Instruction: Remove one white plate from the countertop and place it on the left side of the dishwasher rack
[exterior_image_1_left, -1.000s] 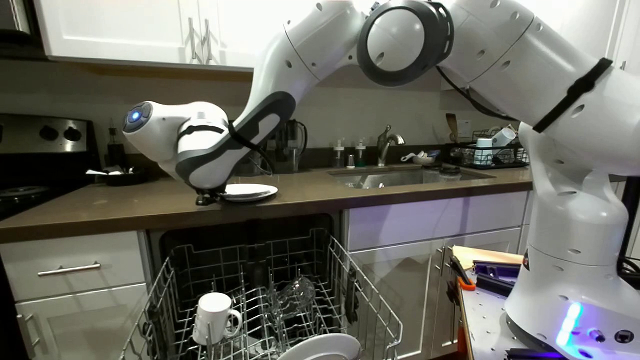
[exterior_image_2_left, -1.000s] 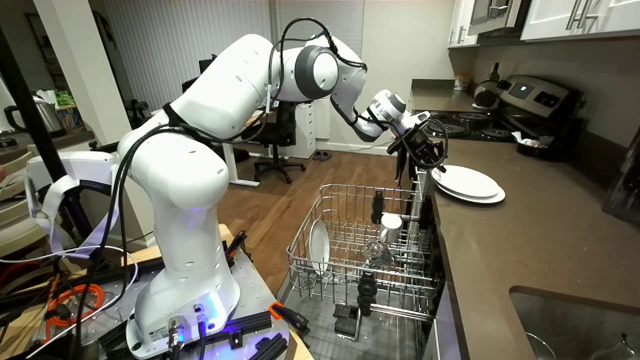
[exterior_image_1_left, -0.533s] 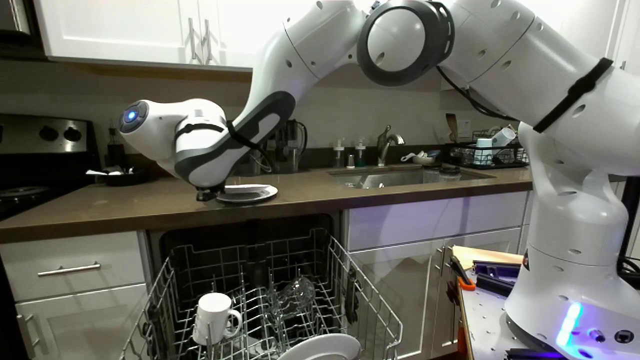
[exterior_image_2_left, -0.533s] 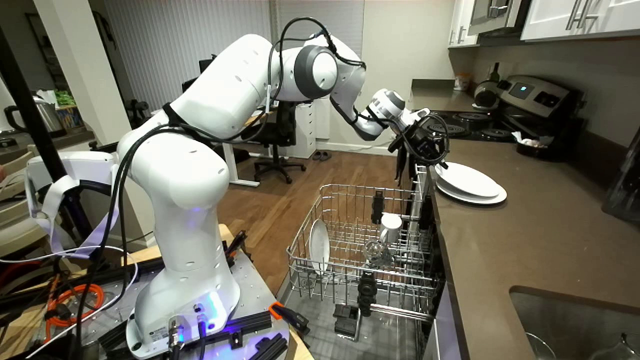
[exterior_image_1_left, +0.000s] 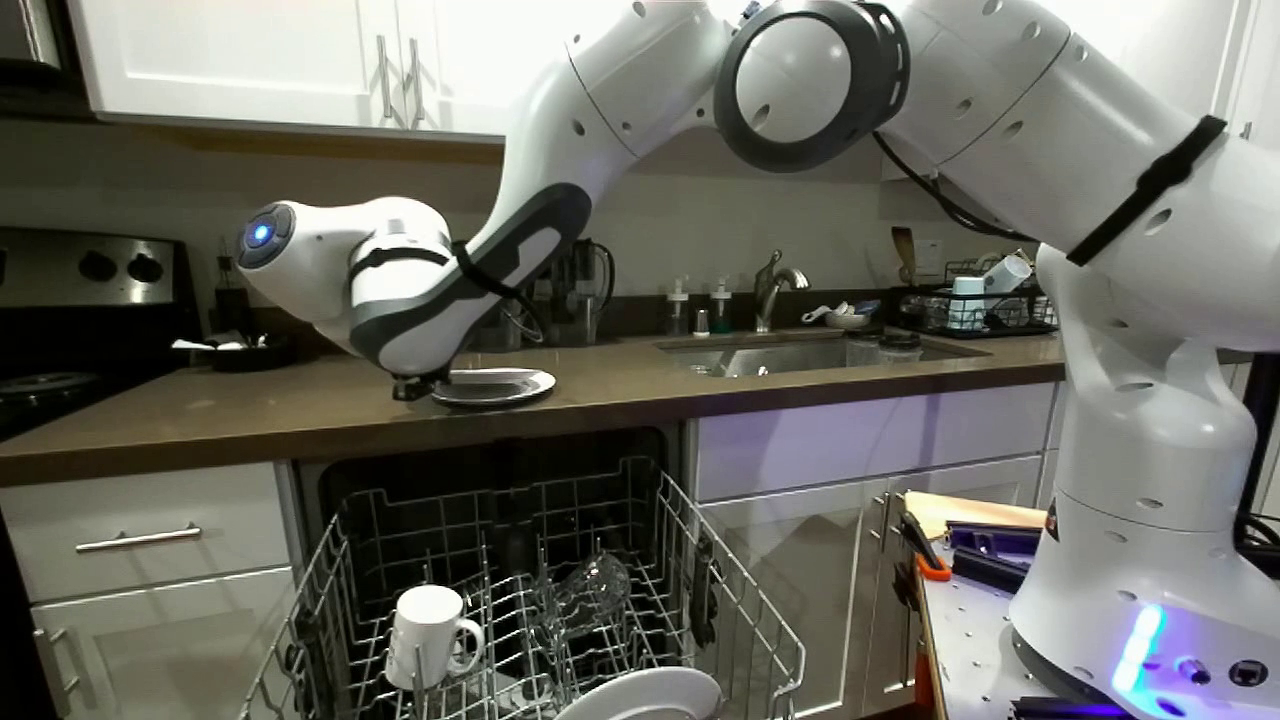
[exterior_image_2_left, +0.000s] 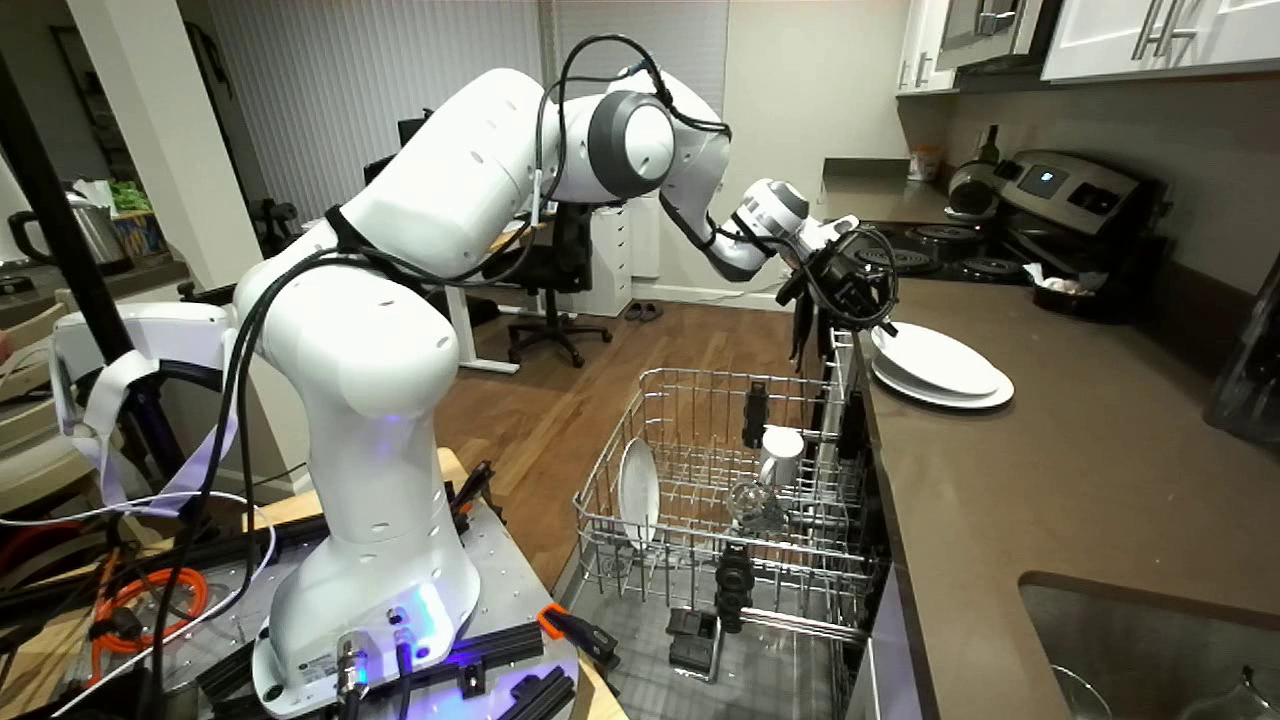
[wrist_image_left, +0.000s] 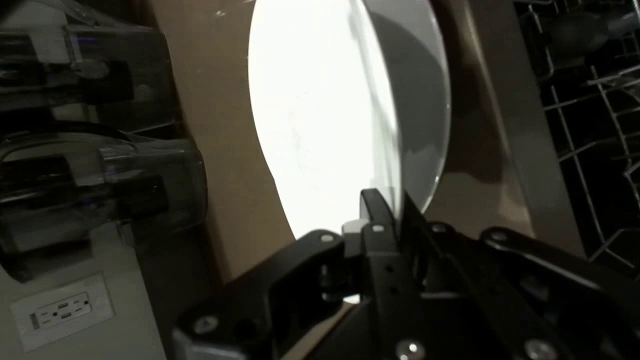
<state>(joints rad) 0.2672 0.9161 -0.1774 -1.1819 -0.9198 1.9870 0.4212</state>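
Observation:
Two white plates are stacked on the brown countertop (exterior_image_2_left: 1080, 470) at its front edge. My gripper (wrist_image_left: 392, 207) is shut on the rim of the upper white plate (wrist_image_left: 320, 125), one finger on each side. That plate (exterior_image_2_left: 945, 358) is tilted, its gripped side raised off the lower plate (wrist_image_left: 425, 115), its far side still low over it. In an exterior view the gripper (exterior_image_1_left: 412, 386) is at the plates' left side, the fingertips mostly hidden by the wrist. The pulled-out dishwasher rack (exterior_image_2_left: 700, 372) stands below the counter edge; it also shows in an exterior view (exterior_image_1_left: 735, 560).
The rack holds a white mug (exterior_image_1_left: 425, 635), a clear glass (exterior_image_1_left: 597, 590) and an upright plate (exterior_image_2_left: 638, 490). Clear pitchers (wrist_image_left: 150, 190) stand at the back of the counter. The stove (exterior_image_2_left: 930, 245) and a black pan (exterior_image_2_left: 1080, 295) lie beyond the gripper.
My gripper has risen slightly, and the held side of the upper plate has lifted with it, widening the gap to the lower plate. In the last half second there is almost no motion.

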